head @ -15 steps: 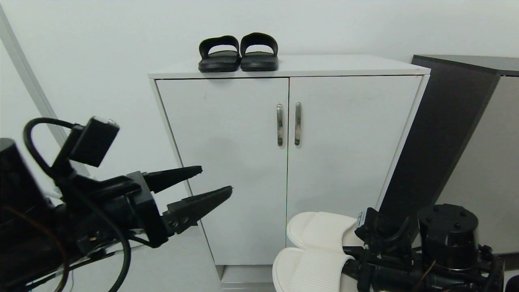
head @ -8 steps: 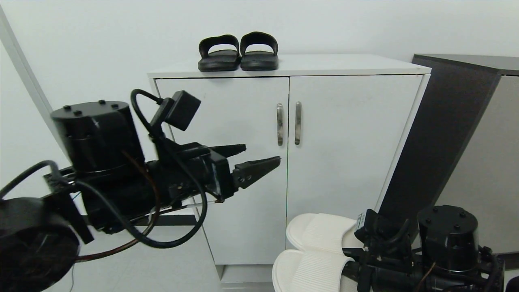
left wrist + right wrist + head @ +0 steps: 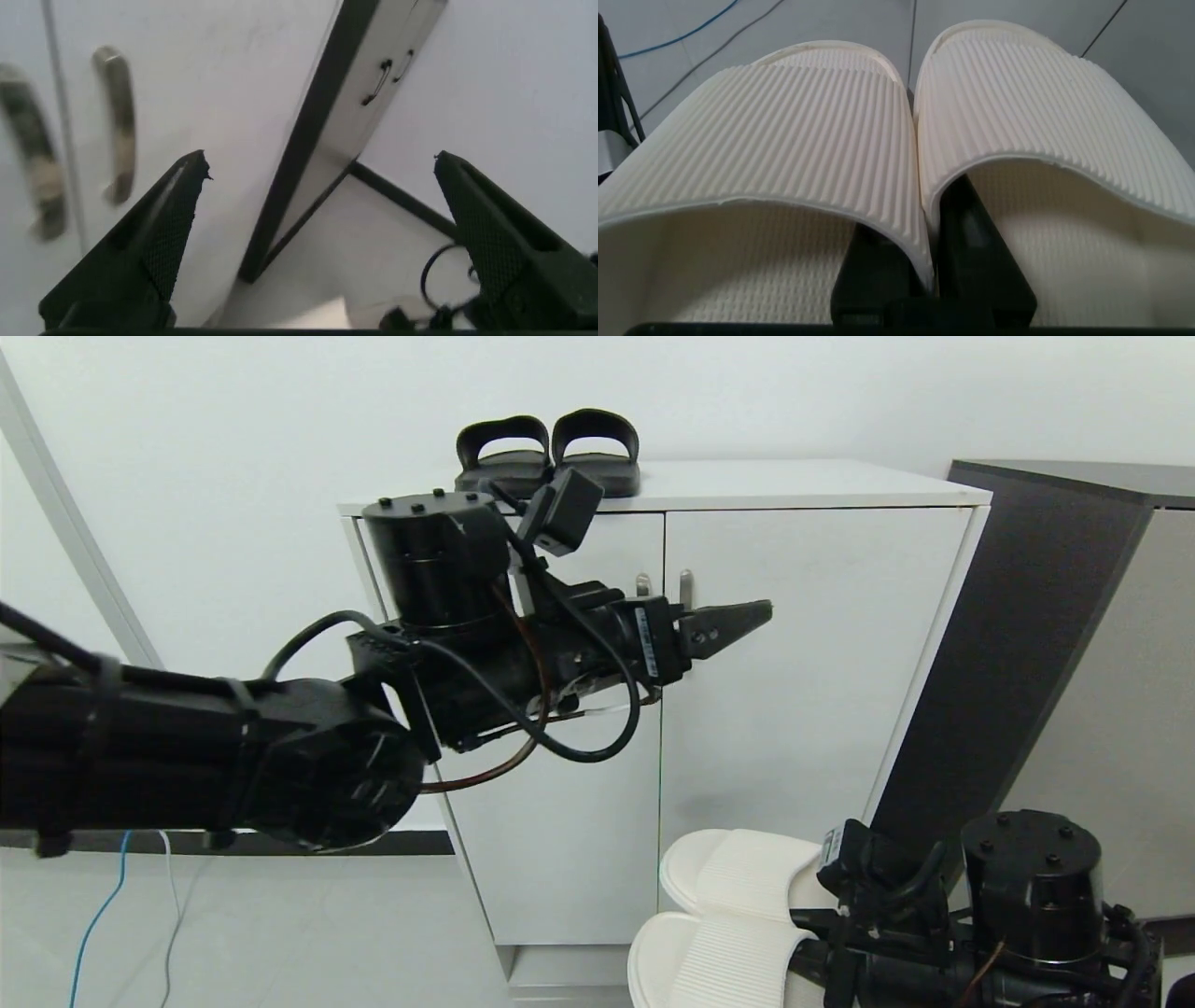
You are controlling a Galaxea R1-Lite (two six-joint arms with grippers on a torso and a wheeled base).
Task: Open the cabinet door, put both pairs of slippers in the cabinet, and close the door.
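No step is finished yet: the cabinet doors [image 3: 812, 663] are shut. The left gripper [image 3: 320, 163] is moving toward the handles [image 3: 114, 121], jaws spread wide. The white slippers [image 3: 738, 896] are clamped in the right gripper [image 3: 932, 280], low before the cabinet. The black slippers [image 3: 597, 429] are left at its top's front edge.

White cabinet [image 3: 803, 709], silver handles [image 3: 114, 121], black slippers [image 3: 597, 422], cream slippers [image 3: 738, 915] (ribbed straps)

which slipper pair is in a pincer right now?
The white ribbed slippers: the right pincer clamps their adjoining inner edges. The black strap slippers sit free on the white cabinet top.
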